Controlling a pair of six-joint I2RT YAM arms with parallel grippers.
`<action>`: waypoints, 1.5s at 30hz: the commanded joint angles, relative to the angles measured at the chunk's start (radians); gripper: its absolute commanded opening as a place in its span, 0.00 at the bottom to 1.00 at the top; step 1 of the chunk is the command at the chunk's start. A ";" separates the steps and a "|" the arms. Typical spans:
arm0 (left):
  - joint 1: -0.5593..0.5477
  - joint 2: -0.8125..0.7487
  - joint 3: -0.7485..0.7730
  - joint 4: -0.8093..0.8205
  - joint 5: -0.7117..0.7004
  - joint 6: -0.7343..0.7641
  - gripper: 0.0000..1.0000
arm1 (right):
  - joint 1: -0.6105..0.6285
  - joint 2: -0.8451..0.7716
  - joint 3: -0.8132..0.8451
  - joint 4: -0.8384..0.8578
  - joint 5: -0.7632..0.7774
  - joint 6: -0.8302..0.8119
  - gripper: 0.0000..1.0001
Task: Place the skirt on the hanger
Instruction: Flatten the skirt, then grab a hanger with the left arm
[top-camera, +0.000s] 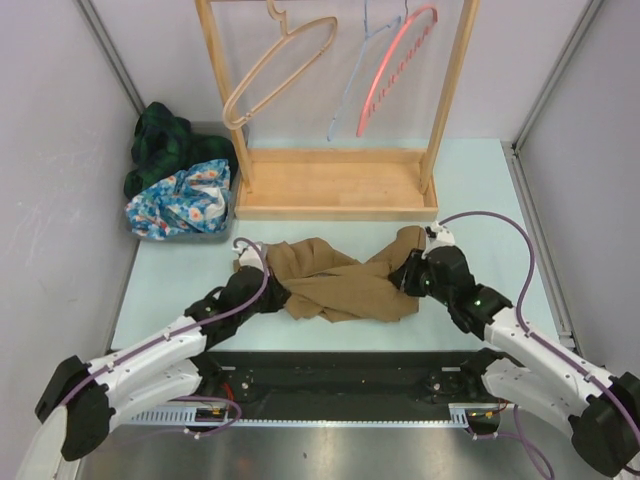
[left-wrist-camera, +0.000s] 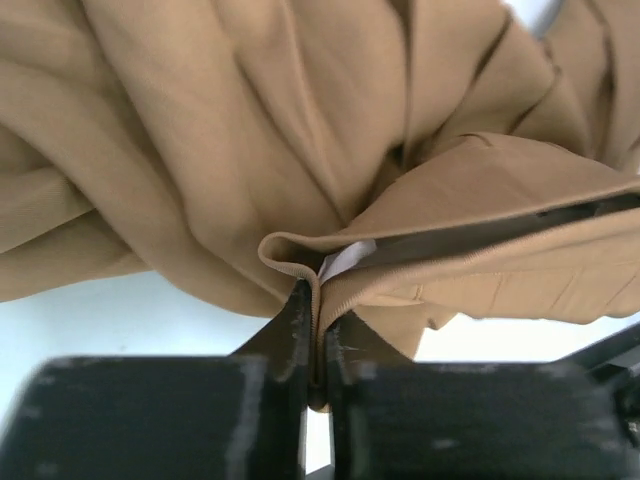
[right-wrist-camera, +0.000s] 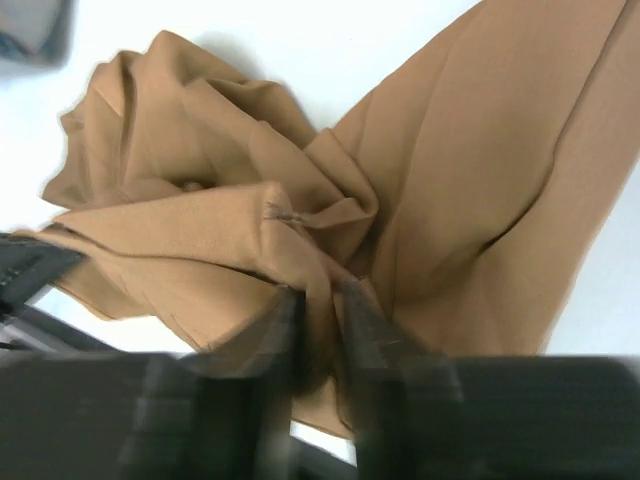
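At the back of the desk (top-camera: 480, 190), a wooden rack (top-camera: 340, 190) with tan, blue and red hangers (top-camera: 378, 75); left of it, a heap of green and blue clothes (top-camera: 180, 190). In front of the rack, on the desk between the arms, a tan skirt (top-camera: 335, 280), crumpled and twisted. Hemmed edge pinched tight in the left jaws; a fold caught in the nearly closed right jaws.

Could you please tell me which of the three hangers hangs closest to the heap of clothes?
The beige hanger, leftmost on the wooden rack, nearest the heap of clothes; the pale blue hanger and the red hanger hang further right.
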 joint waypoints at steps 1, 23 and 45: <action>0.029 -0.022 -0.027 -0.031 -0.050 0.061 0.19 | 0.052 -0.054 0.010 -0.029 0.109 -0.059 0.45; 0.027 -0.233 0.245 -0.094 -0.059 0.274 0.86 | 0.057 0.234 0.687 -0.161 0.161 -0.361 0.87; 0.036 0.488 1.097 0.081 -0.300 0.415 0.82 | -0.029 0.225 0.704 -0.173 -0.021 -0.299 0.78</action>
